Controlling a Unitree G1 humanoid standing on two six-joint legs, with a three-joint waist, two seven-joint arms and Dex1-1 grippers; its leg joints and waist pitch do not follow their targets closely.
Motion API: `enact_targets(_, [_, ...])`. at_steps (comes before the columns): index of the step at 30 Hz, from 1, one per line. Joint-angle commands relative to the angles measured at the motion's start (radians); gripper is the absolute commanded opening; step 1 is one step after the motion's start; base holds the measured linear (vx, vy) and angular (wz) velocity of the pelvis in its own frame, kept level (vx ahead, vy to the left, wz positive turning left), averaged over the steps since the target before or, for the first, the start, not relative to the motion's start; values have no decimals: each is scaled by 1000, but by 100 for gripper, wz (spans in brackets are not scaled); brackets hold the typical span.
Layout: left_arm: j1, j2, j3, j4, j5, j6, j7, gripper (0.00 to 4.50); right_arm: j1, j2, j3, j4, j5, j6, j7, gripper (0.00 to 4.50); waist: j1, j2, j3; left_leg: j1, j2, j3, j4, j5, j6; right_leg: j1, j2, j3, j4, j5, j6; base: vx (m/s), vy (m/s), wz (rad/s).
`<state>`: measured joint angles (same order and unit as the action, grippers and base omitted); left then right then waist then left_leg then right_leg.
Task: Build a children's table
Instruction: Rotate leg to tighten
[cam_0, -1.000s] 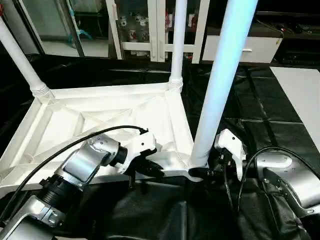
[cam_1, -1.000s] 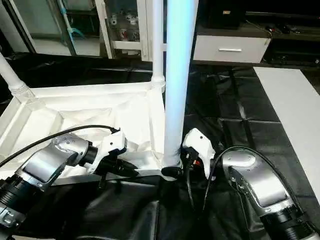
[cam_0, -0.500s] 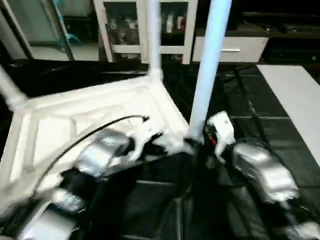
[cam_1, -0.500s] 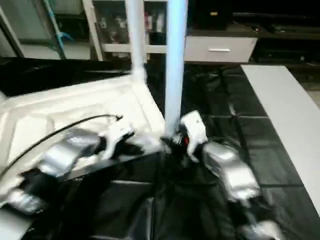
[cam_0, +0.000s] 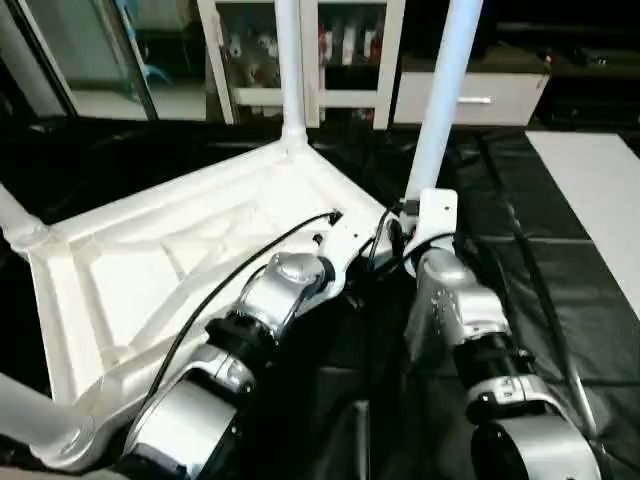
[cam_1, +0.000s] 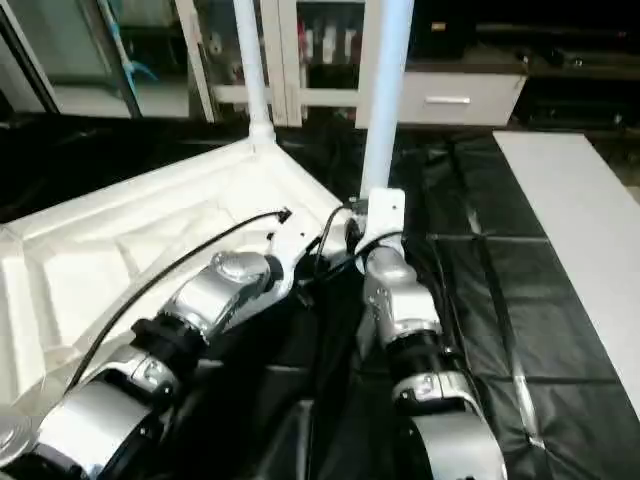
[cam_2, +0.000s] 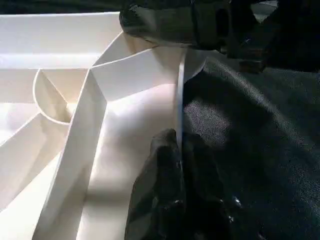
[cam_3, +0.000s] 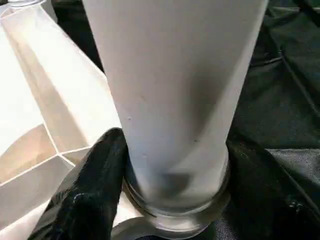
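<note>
The children's table lies upside down on the black cover, its ribbed white tabletop (cam_0: 180, 250) facing up. White legs stand in the far corner (cam_0: 288, 70), the left corner (cam_0: 15, 225) and the near-left corner (cam_0: 35, 420). Another leg (cam_0: 445, 90) rises from the right corner socket. My right gripper (cam_3: 175, 172) is closed around the base of this leg, with a black finger (cam_3: 95, 190) on each side of it. My left gripper (cam_2: 179, 150) is shut on the tabletop's thin rim (cam_2: 180, 95) beside that same corner.
A white glass-door cabinet (cam_0: 330, 50) and a white drawer unit (cam_0: 470, 100) stand behind the work. The black cover (cam_0: 560, 250) spreads to the right, up to a pale panel (cam_0: 600, 170). My two silver forearms cross the near middle.
The table has been turned, so the near-left leg now shows. Both grippers keep the same holds at the right corner.
</note>
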<state>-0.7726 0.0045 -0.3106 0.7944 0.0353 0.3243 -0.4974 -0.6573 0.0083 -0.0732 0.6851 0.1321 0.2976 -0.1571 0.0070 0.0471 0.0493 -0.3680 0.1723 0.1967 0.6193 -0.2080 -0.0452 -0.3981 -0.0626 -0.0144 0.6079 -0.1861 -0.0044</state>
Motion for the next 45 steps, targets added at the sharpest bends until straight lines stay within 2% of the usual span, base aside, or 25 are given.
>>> enact_targets(1, [-8,5,9,46,44,-10,101,0,12,56,17,66,4,20,20,265,-7,-24,-59,14,40,-24,-84,-234,20,37,-63,28,-89,-266,-214,0,0,0])
enact_targets(3, [-3,19,2,41,49,-18,84,0,9,60,19,55,17,11,66,265,-6,-17,-59,12,40,-27,-85,-235,19,38,-67,29,-88,-277,-209,0,0,0])
enact_targets(5, [-1,22,4,42,47,-22,76,0,9,60,23,46,18,-9,87,265,-6,-17,-59,10,41,-27,-85,-229,22,37,-66,29,-87,-269,-204,0,0,0])
enact_targets(6, [4,27,7,34,42,-24,59,0,19,54,31,20,26,-22,130,321,-6,-17,-60,9,41,-27,-85,-216,25,38,-67,30,-86,-252,-207,0,0,0])
enact_targets(8, [34,61,0,-20,30,-27,-21,0,75,9,69,-114,36,-44,234,335,-1,-16,-62,5,43,-27,-84,-194,41,43,-68,30,-82,-205,-213,0,0,0])
enact_targets(9, [34,61,0,-20,30,-27,-21,0,75,9,69,-114,36,-44,234,340,0,-17,-62,3,43,-27,-83,-183,49,45,-68,30,-80,-182,-215,0,0,0])
enact_targets(10, [40,67,0,-30,27,-30,-38,0,85,0,74,-137,41,-43,256,354,-9,-18,-65,-5,41,-29,-82,-147,64,51,-69,28,-74,-135,-227,0,0,0])
enact_targets(11, [50,82,-9,-51,26,-38,-77,0,101,-18,79,-173,46,-36,288,370,-9,-18,-65,-5,41,-29,-82,-147,64,51,-69,28,-74,-135,-227,0,0,0])
enact_targets(12, [67,102,-14,-91,13,-20,-127,0,128,-51,86,-234,62,-17,340,378,-12,-13,-62,-1,42,-27,-80,-158,71,47,-67,28,-77,-150,-240,0,0,0])
enact_targets(13, [86,128,-27,-137,1,-12,-190,0,157,-89,94,-298,81,6,405,388,-7,-16,-62,-2,45,-27,-80,-158,78,53,-68,30,-77,-151,-239,0,0,0])
enact_targets(14, [97,143,-34,-164,-6,-7,-226,0,174,-112,99,-335,93,20,443,388,-11,-16,-62,-3,46,-27,-81,-154,82,50,-68,31,-75,-146,-242,0,0,0])
enact_targets(15, [113,176,-51,-210,-14,12,-282,0,207,-170,126,-401,113,56,528,401,-8,-6,-63,2,48,-28,-82,-154,84,48,-68,30,-75,-142,-248,0,0,0])
enact_targets(16, [122,196,-61,-236,-16,21,-313,0,226,-203,143,-436,120,78,579,414,-4,-10,-64,1,50,-26,-80,-126,96,51,-64,31,-69,-82,-260,0,0,0])
enact_targets(17, [135,228,-79,-273,-20,22,-364,0,253,-261,173,-483,125,105,648,422,-4,-10,-64,1,50,-26,-80,-126,96,51,-64,31,-69,-82,-260,0,0,0])
enact_targets(18, [145,247,-90,-298,-23,21,-395,0,272,-294,189,-514,125,122,692,426,1,-5,-64,5,52,-25,-80,-123,97,49,-64,30,-69,-73,-268,0,0,0])
enact_targets(19, [160,280,-101,-342,-41,27,-451,0,307,-373,226,-569,113,134,771,442,5,-2,-61,5,53,-25,-81,-135,94,49,-65,31,-71,-83,-270,0,0,0])
enact_targets(21, [177,318,-110,-395,-66,52,-510,0,351,-468,269,-634,103,144,866,442,8,-2,-58,11,55,-22,-85,-166,80,44,-64,31,-75,-120,-271,0,0,0])
enact_targets(22, [192,349,-117,-440,-78,64,-562,0,387,-541,293,-688,102,151,939,442,15,-1,-56,13,58,-24,-88,-185,68,46,-66,33,-76,-142,-267,0,0,0])
enact_targets(23, [192,349,-117,-440,-78,64,-562,0,387,-541,293,-688,102,151,939,442,15,-1,-56,13,58,-24,-88,-185,68,46,-66,33,-76,-142,-267,0,0,0])
enact_targets(24, [206,383,-127,-485,-92,79,-621,0,422,-607,308,-736,109,154,1006,442,20,0,-54,12,60,-25,-92,-196,62,47,-66,33,-78,-164,-258,0,0,0])
enact_targets(28, [244,473,-158,-604,-151,106,-782,0,477,-716,321,-815,132,182,1116,442,25,-1,-56,14,60,-26,-91,-173,63,49,-69,35,-74,-132,-260,0,0,0])
enact_targets(31, [249,484,-164,-625,-164,120,-803,0,468,-700,319,-797,129,183,1102,442,22,2,-55,14,57,-23,-88,-166,69,43,-67,33,-76,-130,-274,0,0,0])
enact_targets(33, [249,484,-166,-631,-163,129,-802,0,460,-690,324,-790,127,187,1094,442,27,3,-55,20,58,-21,-87,-178,58,40,-66,33,-78,-156,-275,0,0,0])
enact_targets(37, [249,477,-165,-644,-155,144,-792,0,452,-670,331,-800,141,204,1096,442,24,1,-59,13,56,-25,-86,-148,57,48,-66,32,-70,-108,-274,0,0,0])
enact_targets(45, [249,481,-164,-650,-152,154,-795,0,427,-615,315,-754,152,217,1095,442,26,2,-63,12,53,-24,-81,-116,73,49,-66,31,-66,-73,-282,0,0,0])
